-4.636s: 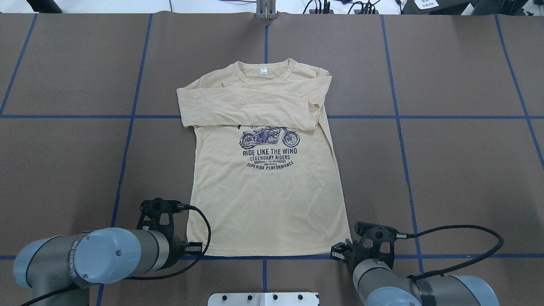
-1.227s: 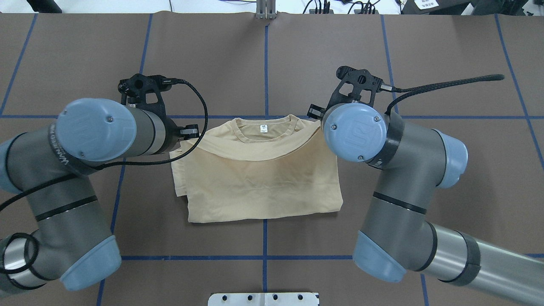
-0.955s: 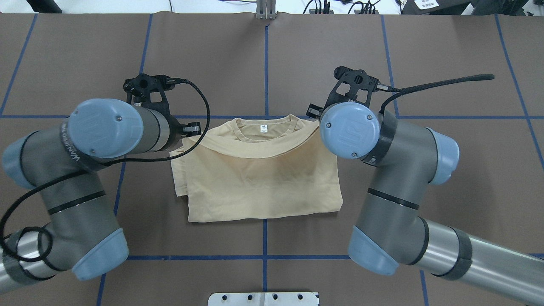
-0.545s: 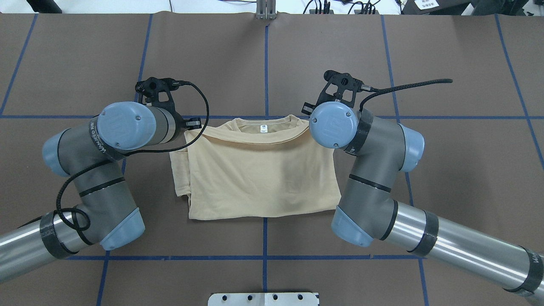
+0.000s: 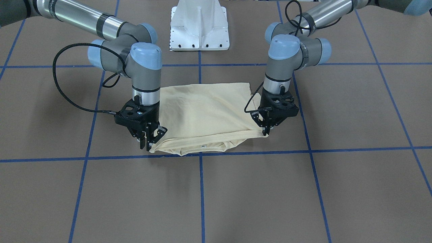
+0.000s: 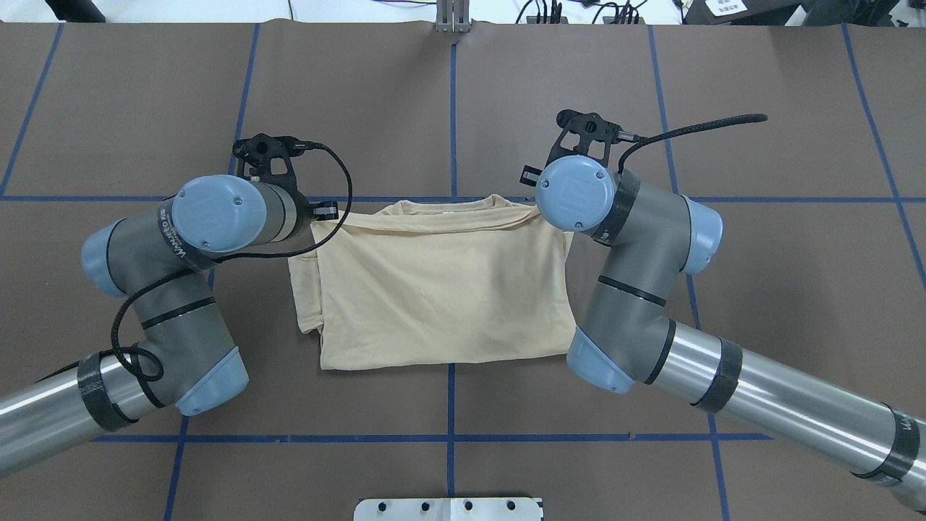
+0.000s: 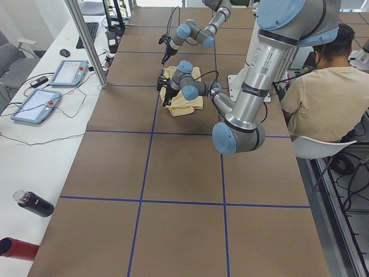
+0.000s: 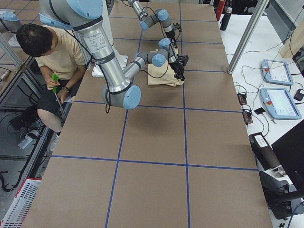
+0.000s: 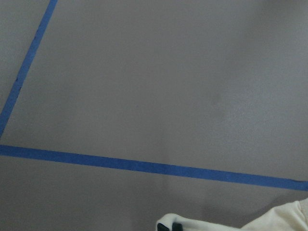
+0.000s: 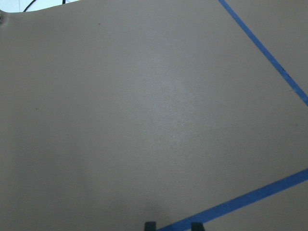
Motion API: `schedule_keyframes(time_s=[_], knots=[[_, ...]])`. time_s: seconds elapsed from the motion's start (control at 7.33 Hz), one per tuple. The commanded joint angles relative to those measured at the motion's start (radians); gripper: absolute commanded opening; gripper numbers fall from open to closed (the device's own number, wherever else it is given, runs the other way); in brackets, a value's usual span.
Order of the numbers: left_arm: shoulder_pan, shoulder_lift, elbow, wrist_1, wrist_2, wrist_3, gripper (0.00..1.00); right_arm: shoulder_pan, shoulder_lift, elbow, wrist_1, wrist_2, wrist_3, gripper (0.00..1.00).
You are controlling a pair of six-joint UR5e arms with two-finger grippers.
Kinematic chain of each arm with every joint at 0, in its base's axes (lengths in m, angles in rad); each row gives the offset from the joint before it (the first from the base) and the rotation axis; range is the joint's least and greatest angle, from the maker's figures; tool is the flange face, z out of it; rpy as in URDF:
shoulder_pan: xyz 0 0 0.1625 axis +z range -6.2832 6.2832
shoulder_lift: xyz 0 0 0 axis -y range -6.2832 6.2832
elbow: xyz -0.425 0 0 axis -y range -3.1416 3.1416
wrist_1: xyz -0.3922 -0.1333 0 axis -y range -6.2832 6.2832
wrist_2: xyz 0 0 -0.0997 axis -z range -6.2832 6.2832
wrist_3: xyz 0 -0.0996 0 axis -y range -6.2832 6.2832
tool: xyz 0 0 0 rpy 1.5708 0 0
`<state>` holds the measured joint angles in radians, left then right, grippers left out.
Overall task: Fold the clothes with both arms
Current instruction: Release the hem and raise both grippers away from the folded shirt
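- left arm (image 6: 181, 311): wrist band (image 6: 168, 230), black with white letters, looks like "WANJEED"; the end curves out of sight.
- right arm (image 6: 629, 289): blue joint cap (image 6: 576, 193) has an embossed logo, looks like "UR".
- right arm, forearm band (image 6: 906, 443): black, white letters start "WAN", rest not readable.
- left arm, left side view: white sticker (image 7: 262, 70) with black marks, too small to read.
- shirt (image 5: 202, 111): white neck tag (image 5: 203, 146), print too small to read.
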<state>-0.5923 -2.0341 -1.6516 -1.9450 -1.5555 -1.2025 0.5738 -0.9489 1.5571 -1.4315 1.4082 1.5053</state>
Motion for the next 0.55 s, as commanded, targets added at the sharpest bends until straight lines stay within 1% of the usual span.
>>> schedule_keyframes(time_s=[0.0, 0.14, 0.27, 0.41], knots=[[-0.017, 0.003, -0.045, 0.0, -0.018, 0.116, 1.0, 0.062, 0.001, 0.015, 0.0, 0.151, -0.081, 1.0], [-0.023, 0.018, -0.106, 0.001, -0.082, 0.16, 1.0, 0.099, -0.005, 0.044, -0.001, 0.216, -0.145, 1.0], [-0.023, 0.064, -0.161, 0.001, -0.124, 0.159, 1.0, 0.116, -0.061, 0.107, 0.003, 0.244, -0.216, 1.0], [-0.02, 0.11, -0.221, 0.001, -0.139, 0.147, 1.0, 0.138, -0.13, 0.191, 0.003, 0.283, -0.268, 1.0]])
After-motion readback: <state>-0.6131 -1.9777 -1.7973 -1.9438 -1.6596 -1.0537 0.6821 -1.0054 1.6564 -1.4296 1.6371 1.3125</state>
